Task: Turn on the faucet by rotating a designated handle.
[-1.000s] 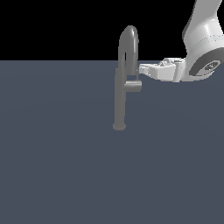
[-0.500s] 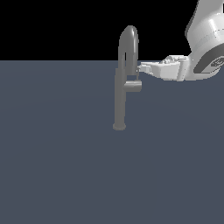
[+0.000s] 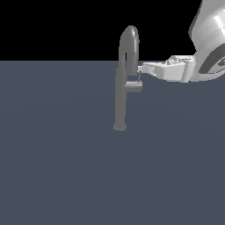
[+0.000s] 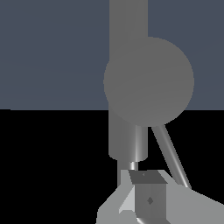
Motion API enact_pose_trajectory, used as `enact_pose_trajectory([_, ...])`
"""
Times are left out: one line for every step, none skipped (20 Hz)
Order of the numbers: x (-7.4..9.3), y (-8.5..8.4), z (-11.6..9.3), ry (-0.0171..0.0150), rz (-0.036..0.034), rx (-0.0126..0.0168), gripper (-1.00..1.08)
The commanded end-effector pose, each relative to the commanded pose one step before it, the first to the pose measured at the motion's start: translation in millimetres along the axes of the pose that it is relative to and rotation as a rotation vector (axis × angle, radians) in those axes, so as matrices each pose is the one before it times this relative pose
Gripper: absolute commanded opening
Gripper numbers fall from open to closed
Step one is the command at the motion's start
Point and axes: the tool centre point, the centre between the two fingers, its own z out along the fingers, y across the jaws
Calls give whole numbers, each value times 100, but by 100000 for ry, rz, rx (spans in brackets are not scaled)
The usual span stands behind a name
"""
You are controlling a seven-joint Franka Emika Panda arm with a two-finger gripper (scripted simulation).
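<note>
The grey faucet (image 3: 119, 103) stands upright on a small round base, its arched spout (image 3: 130, 38) on top. The stubby handle (image 3: 134, 86) sticks out of the column toward the exterior view's right. My gripper (image 3: 140, 71) reaches in from the exterior view's right, just above the handle's outer end and beside the spout. Its fingers look pressed together and hold nothing. In the wrist view the handle's round end face (image 4: 148, 81) fills the middle, in front of the column (image 4: 127, 22), with my gripper (image 4: 142, 177) close under it.
The faucet stands on a flat dark grey-blue surface (image 3: 66, 176). My white arm (image 3: 211, 39) fills the upper corner at the exterior view's right. A thin grey rod (image 4: 169, 153) runs slantwise beside the fingers in the wrist view.
My gripper has crept a little toward the exterior view's right, away from the faucet column. The handle looks unmoved.
</note>
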Motion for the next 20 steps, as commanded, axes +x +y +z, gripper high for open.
enact_pose_trajectory([-45,1132,-26,-483,597,-712,-100])
enact_pose_trajectory([-6,299,-10,0,0,0,-100])
enact_pose_trajectory([-8,296,19,-24,-10,-64,-100])
enact_pose_trajectory([0,0,0,0,0,0,-100])
enact_pose_trajectory([-198,-633,4,476,-878,488,-100])
enact_pose_trajectory([177,325,0,-44,75,-44,-100])
enact_pose_trajectory([190,323,2,-54,92,-54,-100])
enact_pose_trajectory([180,332,-1,-44,75,-44,-100])
enact_pose_trajectory([182,335,-1,-43,75,-44,-100])
enact_pose_trajectory([194,333,2,-53,93,-54,-100])
enact_pose_trajectory([185,342,-2,-42,76,-44,-100])
enact_pose_trajectory([197,339,1,-51,93,-54,-100])
enact_pose_trajectory([188,348,-3,-41,77,-44,-100])
enact_pose_trajectory([196,348,-2,-45,86,-49,-100])
enact_pose_trajectory([204,349,-1,-47,96,-54,-100])
enact_pose_trajectory([0,0,0,0,0,0,-100])
enact_pose_trajectory([-929,-677,36,435,-1728,29,-100])
enact_pose_trajectory([516,318,-3,-62,236,-9,-100])
enact_pose_trajectory([519,321,-3,-62,236,-9,-100])
enact_pose_trajectory([526,323,-3,-63,241,-8,-100])
